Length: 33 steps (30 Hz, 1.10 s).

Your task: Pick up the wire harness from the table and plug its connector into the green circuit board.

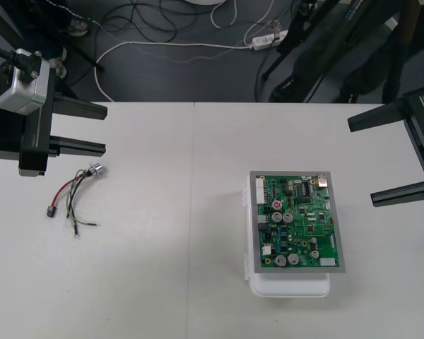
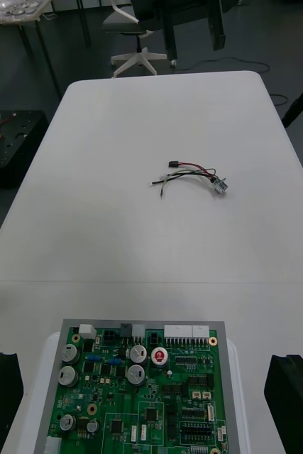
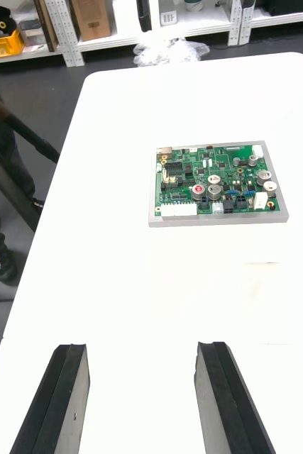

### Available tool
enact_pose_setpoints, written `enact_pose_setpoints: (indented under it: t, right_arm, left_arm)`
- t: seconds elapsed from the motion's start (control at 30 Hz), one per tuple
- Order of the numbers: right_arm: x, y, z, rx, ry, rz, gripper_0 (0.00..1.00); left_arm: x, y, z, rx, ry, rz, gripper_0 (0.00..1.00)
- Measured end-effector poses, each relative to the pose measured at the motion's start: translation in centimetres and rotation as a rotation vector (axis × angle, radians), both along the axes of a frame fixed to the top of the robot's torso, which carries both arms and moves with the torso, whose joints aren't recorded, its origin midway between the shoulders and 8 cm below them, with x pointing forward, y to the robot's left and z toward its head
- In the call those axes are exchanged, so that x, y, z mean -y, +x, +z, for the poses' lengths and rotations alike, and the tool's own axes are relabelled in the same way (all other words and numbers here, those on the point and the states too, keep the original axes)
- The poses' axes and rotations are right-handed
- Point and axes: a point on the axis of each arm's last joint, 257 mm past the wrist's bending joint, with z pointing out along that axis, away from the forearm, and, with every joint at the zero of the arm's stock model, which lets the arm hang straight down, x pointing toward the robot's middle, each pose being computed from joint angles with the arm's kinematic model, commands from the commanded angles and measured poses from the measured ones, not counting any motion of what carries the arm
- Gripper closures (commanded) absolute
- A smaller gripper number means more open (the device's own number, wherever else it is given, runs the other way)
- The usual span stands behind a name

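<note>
Lying on the table (image 1: 162,282) near the left gripper (image 1: 85,128), the wire harness (image 1: 76,187) has not been grasped. That gripper is part open and the right gripper (image 1: 385,155) is spread wide; insertion into the green circuit board (image 1: 297,222) is outstanding.

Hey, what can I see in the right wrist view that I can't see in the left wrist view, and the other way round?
Right wrist view's own: the wire harness, lying loose on the light table beyond the green circuit board, not plugged in, and the right end effector, open wide. Left wrist view's own: the shelves beyond the table. Shared: the left end effector, part open over bare table, the green circuit board and the light table.
</note>
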Motion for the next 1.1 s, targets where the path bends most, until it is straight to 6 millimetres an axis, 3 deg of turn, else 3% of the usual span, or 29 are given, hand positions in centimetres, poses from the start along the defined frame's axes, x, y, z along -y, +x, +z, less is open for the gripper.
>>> enact_pose_setpoints:
  t: [1.1]
  right_arm:
    - [0.00,0.00,0.00,0.000,0.000,0.000,0.00]
  left_arm:
    - [0.00,0.00,0.00,0.000,0.000,0.000,0.56]
